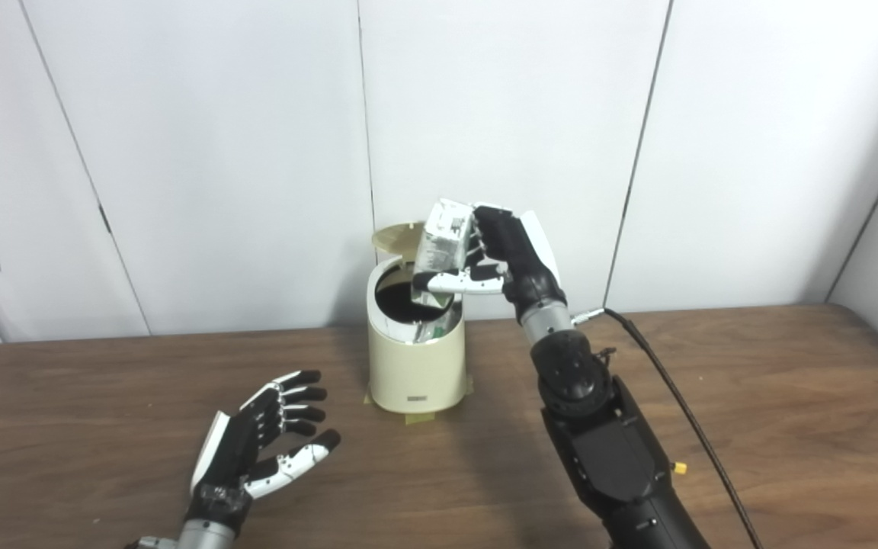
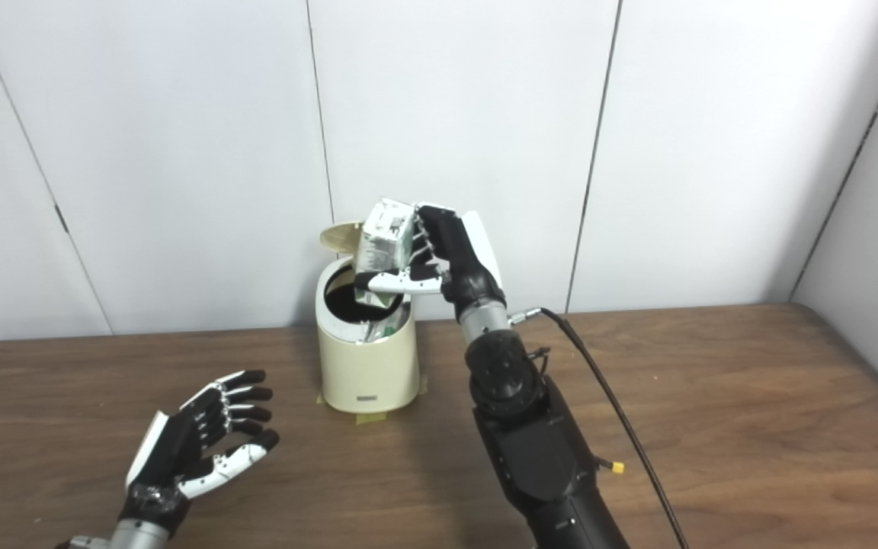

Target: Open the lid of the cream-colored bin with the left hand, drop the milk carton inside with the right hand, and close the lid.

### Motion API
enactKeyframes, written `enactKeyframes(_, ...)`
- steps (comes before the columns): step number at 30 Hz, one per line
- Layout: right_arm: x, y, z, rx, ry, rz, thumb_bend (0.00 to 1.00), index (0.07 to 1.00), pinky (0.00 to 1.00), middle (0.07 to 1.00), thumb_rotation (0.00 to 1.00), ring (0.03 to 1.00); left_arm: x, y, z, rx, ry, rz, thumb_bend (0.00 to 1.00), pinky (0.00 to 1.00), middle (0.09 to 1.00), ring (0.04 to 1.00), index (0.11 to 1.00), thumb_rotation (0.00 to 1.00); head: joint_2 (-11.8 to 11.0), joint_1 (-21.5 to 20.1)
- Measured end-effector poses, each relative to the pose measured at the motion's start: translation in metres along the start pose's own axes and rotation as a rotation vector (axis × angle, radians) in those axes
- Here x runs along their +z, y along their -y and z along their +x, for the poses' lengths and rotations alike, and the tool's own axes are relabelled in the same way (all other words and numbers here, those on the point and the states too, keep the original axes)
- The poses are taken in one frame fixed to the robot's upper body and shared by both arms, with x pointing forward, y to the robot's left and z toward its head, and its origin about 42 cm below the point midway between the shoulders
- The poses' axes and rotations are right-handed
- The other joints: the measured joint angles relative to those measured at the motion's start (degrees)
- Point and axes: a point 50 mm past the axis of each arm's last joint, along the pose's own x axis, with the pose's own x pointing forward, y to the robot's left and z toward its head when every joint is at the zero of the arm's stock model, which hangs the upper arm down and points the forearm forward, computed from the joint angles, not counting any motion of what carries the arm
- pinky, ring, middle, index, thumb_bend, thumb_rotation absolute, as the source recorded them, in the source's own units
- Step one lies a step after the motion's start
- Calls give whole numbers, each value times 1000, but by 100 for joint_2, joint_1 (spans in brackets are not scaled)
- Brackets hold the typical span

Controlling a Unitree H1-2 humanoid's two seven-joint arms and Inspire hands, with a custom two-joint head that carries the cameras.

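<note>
Where fingers [image 1: 485, 248] wrap, carton [image 1: 443, 240] face hidden.

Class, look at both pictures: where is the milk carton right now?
The milk carton is held in the right hand, above the open cream bin, at the table's far middle.

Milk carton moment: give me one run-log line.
lid: open | right hand: holds milk carton over bin mouth | left hand: open, empty, above table

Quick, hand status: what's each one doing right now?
Left hand: open, empty, low over the table.
Right hand: shut on the milk carton, above the open bin.
</note>
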Motion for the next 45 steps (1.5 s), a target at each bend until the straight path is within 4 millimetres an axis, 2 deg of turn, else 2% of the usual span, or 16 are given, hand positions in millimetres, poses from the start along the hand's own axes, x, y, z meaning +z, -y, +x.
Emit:
enactKeyframes(6,-7,-10,4,24,-4,-37,519,506,330,492,0,417,2,5,0,-6,3,0,708,608,722,646,778,226,35,44)
enactKeyframes(17,-16,-27,14,79,37,-106,519,508,336,493,0,419,5,9,-2,-13,9,9,703,632,721,655,779,192,123,141)
enactKeyframes(26,-21,-31,22,98,104,-160,519,511,331,483,0,419,7,15,-4,-17,4,0,703,634,728,668,779,186,149,193)
enactKeyframes(34,-20,-27,28,97,216,-279,518,517,313,474,0,414,6,17,-5,-17,-10,-9,707,619,730,666,780,189,167,211)
enactKeyframes(38,-29,-26,26,98,213,-309,518,519,309,474,0,412,7,18,-4,-20,-10,-12,707,626,731,668,780,187,167,211)
enactKeyframes(45,-26,-26,30,87,230,-323,518,520,306,475,0,408,7,19,-4,-24,-9,-13,694,632,725,666,774,154,193,202)
